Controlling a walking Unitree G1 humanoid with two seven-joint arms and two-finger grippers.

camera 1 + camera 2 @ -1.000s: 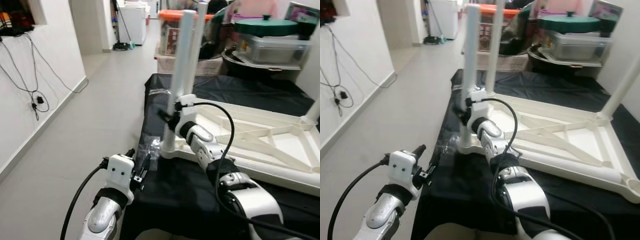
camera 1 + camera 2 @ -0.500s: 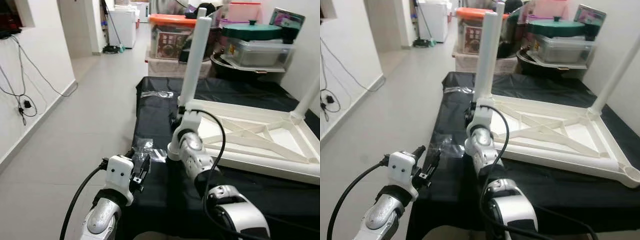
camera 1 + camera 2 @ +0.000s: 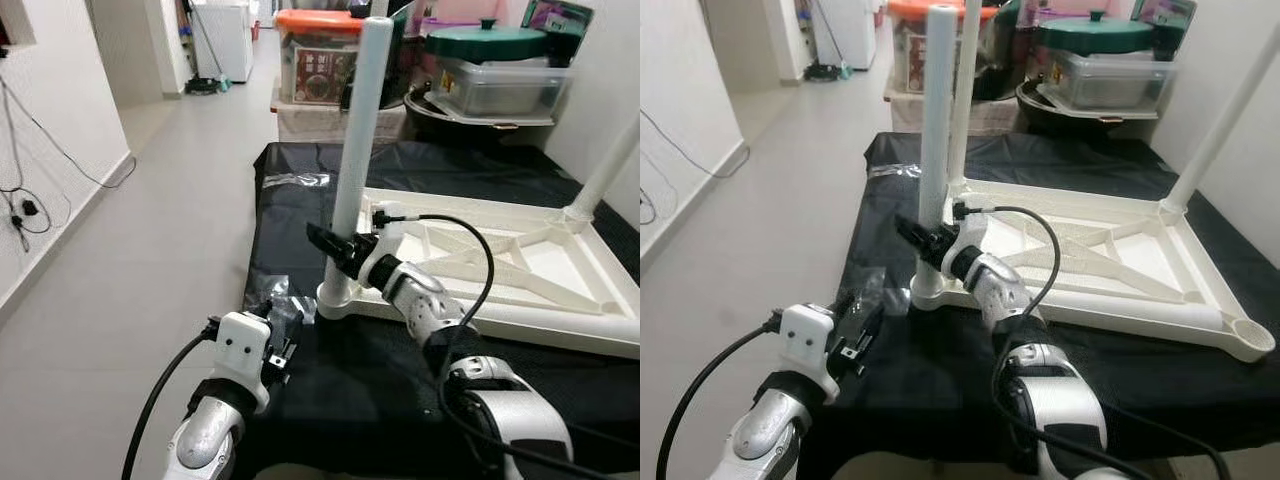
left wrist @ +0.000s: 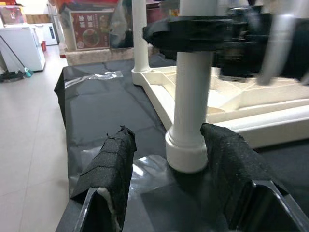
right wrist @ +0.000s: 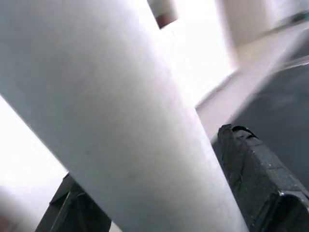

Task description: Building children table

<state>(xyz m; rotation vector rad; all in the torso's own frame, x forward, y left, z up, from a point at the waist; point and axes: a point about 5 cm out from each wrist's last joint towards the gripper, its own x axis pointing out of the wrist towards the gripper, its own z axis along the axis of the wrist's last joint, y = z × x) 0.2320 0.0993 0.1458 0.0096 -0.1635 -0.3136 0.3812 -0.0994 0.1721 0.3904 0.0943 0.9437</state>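
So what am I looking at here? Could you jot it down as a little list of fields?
Surface: black-covered table
Being built: white children's table, lying upside down
Near leg: standing upright in its corner socket
Right claw: closed around the near leg, low down
Left claw: open, fingers short of the leg's base, not touching
Background: storage boxes, tiled hallway

I see the upturned table top (image 3: 520, 262) lying on the cloth-covered bench (image 3: 290, 215), its near-left leg (image 3: 358, 130) standing upright at the corner. My right gripper (image 3: 332, 247) sits around that leg, my left gripper (image 3: 280, 330) in front of its foot beside a plastic bag (image 3: 272, 290). Storage boxes (image 3: 318, 70) stand behind the bench.
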